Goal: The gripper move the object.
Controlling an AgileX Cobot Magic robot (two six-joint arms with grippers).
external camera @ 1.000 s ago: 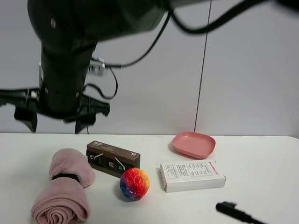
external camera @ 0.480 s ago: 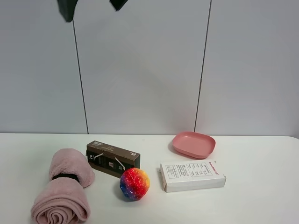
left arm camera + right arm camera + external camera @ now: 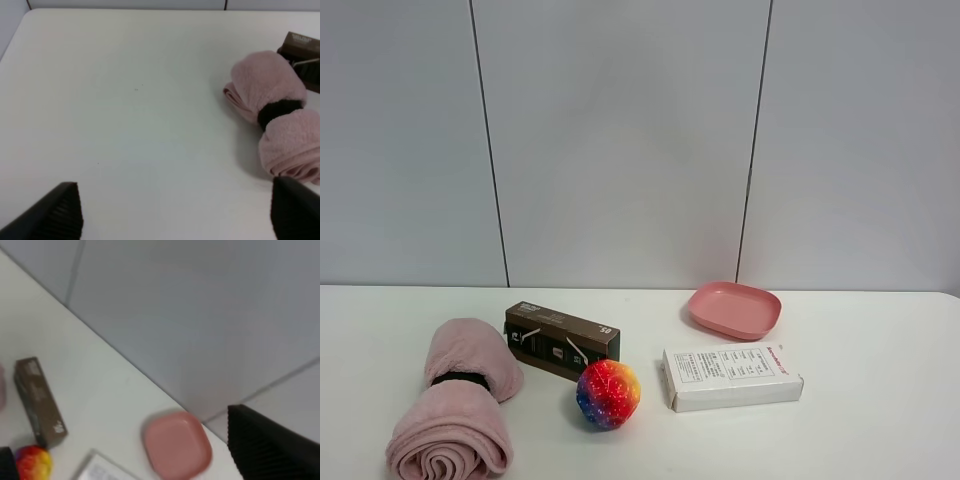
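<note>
The soft light-pink rolled towel bundle [image 3: 455, 400] lies at the left front of the white counter [image 3: 880, 420], just beside the dark brown cardboard box [image 3: 562, 341]. The left tool [image 3: 175, 220] is released – spread wide over bare counter, offset from the bundle. The right tool [image 3: 135, 460] is likewise released and empty. Hazard – closing off-centre may pinch loose folds that slip; descending near the box may nudge it.

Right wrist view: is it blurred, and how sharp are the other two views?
Right wrist view: soft throughout, pink dish and brown box smeared; left wrist view: towel fairly clear, fingertips out of focus; exterior high view: sharp, evenly lit.
</note>
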